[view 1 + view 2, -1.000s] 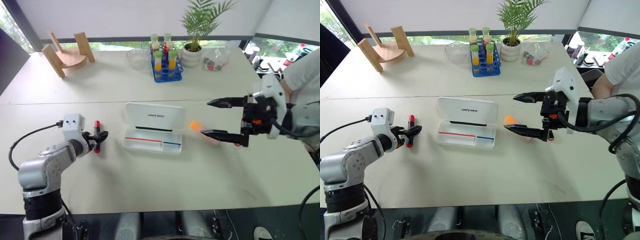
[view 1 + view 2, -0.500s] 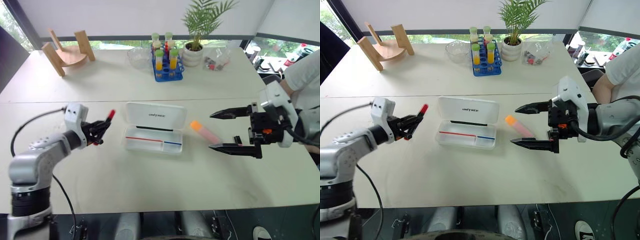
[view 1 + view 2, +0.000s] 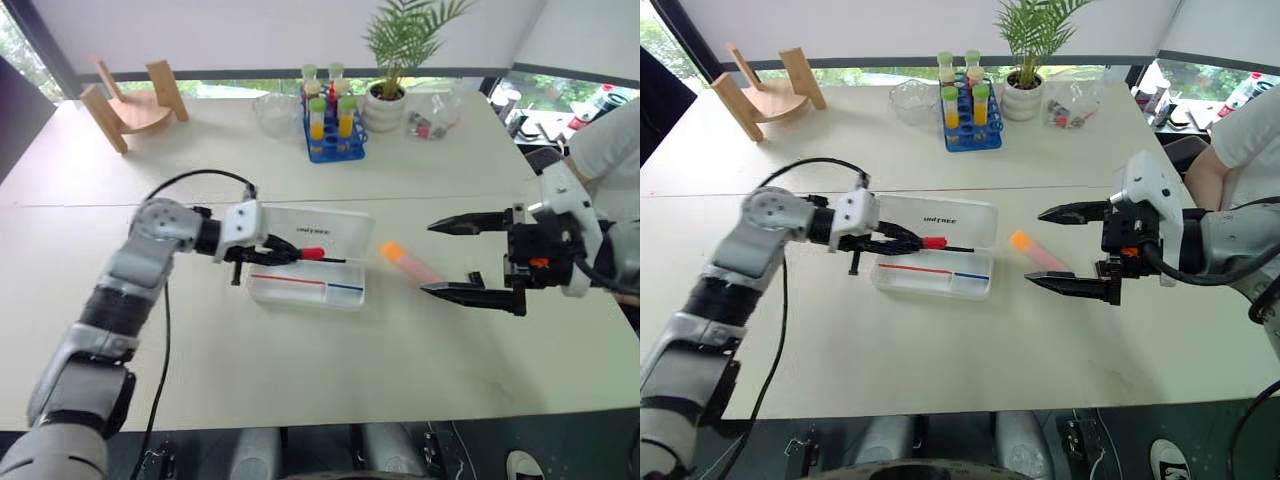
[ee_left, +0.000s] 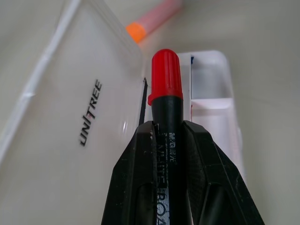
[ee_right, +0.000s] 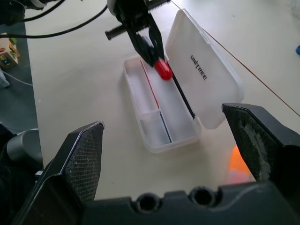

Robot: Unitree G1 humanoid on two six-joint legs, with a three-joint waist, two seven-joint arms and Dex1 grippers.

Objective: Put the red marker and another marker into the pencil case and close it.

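Note:
The pencil case (image 3: 348, 297) lies open at the table's middle, its white lid (image 3: 335, 226) folded back. My left gripper (image 3: 287, 254) is shut on the red marker (image 3: 313, 253), holding it roughly level just above the open tray with its red cap (image 4: 165, 77) pointing right. The other marker (image 3: 409, 264), pale pink with an orange cap, lies on the table right of the case. My right gripper (image 3: 427, 258) hovers open just right of it, one finger on each side of its far end, apart from it.
A thin red stripe (image 3: 288, 279) and a thin blue stripe run along the inside of the case tray. At the back stand a blue tube rack (image 3: 333, 140), a potted plant (image 3: 385, 100), a glass bowl (image 3: 274, 115) and a wooden stand (image 3: 135, 105). A person's sleeve (image 3: 605, 150) is at the right edge.
My left arm has lifted the red marker off the table left of the case and swung it right, turning it to point right over the open tray. The right gripper has stayed open.

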